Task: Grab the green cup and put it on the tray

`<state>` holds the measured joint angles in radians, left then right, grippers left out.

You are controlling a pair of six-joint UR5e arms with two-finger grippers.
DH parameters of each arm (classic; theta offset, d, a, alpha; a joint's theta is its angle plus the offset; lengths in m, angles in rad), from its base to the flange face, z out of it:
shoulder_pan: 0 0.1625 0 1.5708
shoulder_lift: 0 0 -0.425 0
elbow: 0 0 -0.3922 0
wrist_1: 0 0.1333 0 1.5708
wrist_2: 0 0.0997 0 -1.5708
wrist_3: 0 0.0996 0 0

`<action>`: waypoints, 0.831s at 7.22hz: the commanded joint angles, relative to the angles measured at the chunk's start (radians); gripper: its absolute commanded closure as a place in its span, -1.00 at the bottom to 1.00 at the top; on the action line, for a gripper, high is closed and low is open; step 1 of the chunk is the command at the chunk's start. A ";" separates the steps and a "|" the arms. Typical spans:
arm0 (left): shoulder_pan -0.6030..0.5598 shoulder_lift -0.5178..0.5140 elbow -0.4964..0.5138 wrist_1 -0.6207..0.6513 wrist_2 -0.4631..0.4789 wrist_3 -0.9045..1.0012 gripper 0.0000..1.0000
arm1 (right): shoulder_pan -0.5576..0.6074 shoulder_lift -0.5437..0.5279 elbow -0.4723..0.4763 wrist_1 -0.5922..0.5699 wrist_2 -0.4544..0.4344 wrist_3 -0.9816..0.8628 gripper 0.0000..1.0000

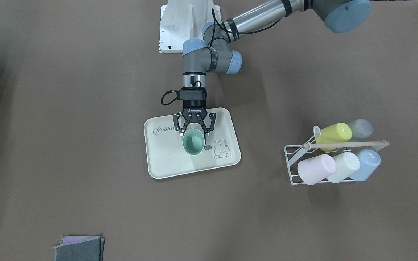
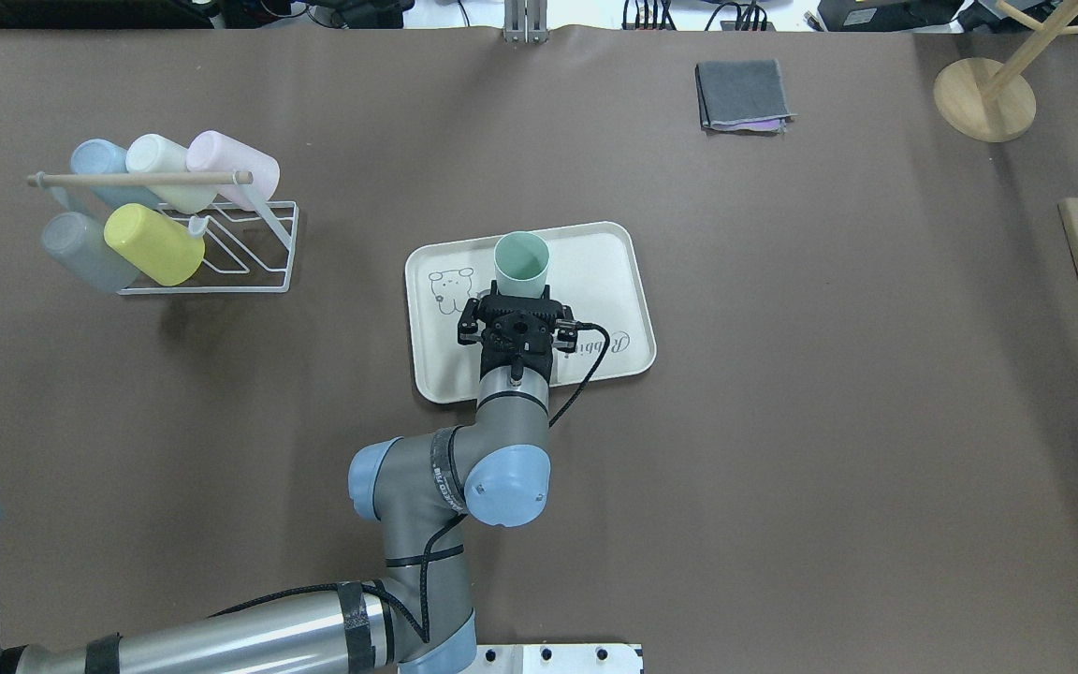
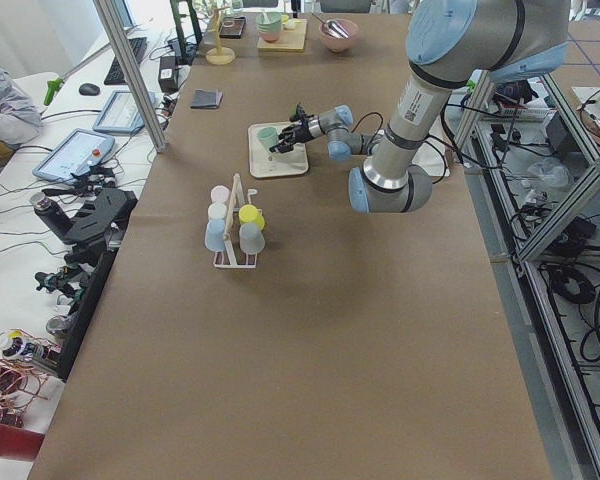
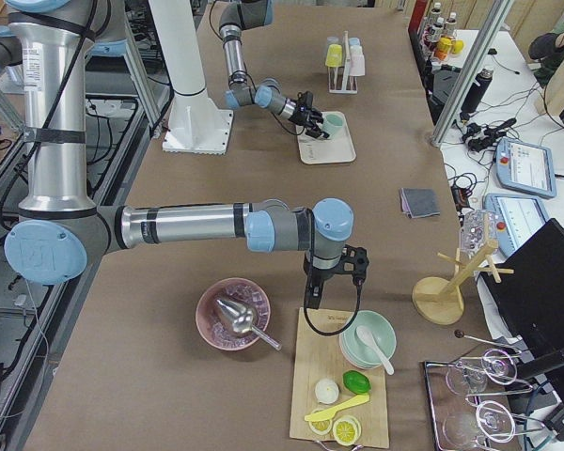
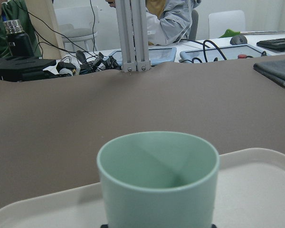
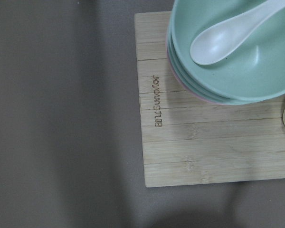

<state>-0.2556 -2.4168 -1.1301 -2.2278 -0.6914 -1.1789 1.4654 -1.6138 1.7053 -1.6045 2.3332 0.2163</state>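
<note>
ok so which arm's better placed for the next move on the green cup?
Left. The left gripper is right at the green cup, which stands upright on the tray, jaws closed on the cup. The right gripper hovers far off over the wooden board.

A long worktop under a matte brown sheet fills the middle of the room. The light is even and the shadows are soft and faint. A silver aluminium post rises at one long edge. Past it runs a white desk crowded with a black keyboard, a grey-blue touchscreen pendant and tangled cables. A person in a grey jacket sits there, near a white chair. Along the opposite edge, silver aluminium framing stands over a pale floor.
</note>
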 commanded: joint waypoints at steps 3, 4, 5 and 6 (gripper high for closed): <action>0.007 -0.001 0.000 0.000 0.009 -0.004 0.87 | 0.000 0.000 -0.003 0.000 0.000 -0.002 -1.00; 0.007 -0.001 -0.003 0.000 0.009 -0.004 0.63 | 0.000 0.000 -0.003 0.000 0.000 0.000 -1.00; 0.018 0.002 -0.003 0.002 0.009 -0.002 0.33 | 0.000 0.000 -0.003 0.000 0.000 -0.002 -1.00; 0.022 0.004 -0.003 0.002 0.009 -0.001 0.13 | 0.000 0.000 -0.003 0.000 0.000 0.000 -1.00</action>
<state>-0.2406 -2.4154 -1.1330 -2.2264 -0.6824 -1.1814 1.4650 -1.6138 1.7029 -1.6045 2.3332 0.2155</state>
